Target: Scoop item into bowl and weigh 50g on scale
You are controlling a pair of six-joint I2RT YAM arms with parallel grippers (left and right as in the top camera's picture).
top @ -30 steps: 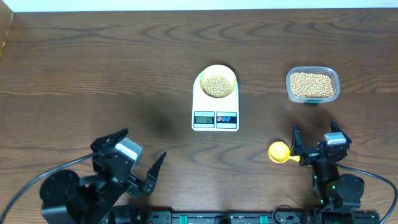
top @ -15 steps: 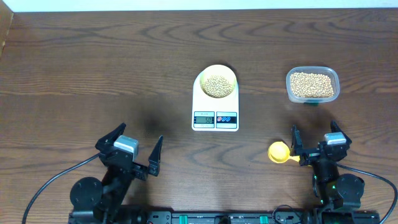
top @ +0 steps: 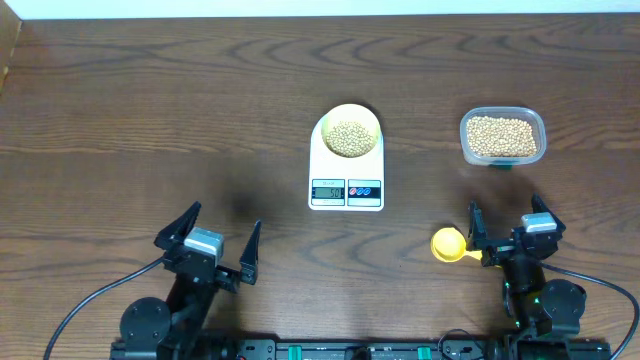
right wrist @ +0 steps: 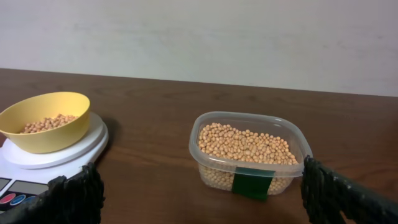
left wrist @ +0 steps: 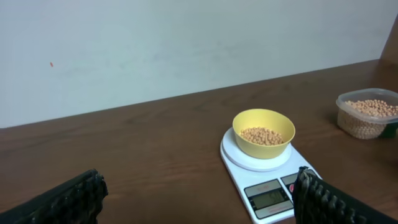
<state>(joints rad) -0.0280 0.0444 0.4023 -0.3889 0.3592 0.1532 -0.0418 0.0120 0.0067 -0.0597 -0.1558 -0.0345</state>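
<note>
The pale yellow bowl (top: 348,134) holds beige beans (top: 348,138) and stands on the white scale (top: 346,180), whose display is lit. The bowl shows in the left wrist view (left wrist: 263,133) on the scale (left wrist: 273,180), and in the right wrist view (right wrist: 43,121). A clear tub (top: 502,137) full of beans sits at the right, close in the right wrist view (right wrist: 249,154). My left gripper (top: 215,240) is open and empty near the front left. My right gripper (top: 505,222) is open and empty at the front right, below the tub.
A bright yellow scoop (top: 449,244) lies on the table just left of my right gripper. The brown wooden table (top: 150,120) runs to a pale wall at the back.
My left arm has come down a little and straightened, its fingers still open. The right arm, scoop, bowl and scale have not moved.
</note>
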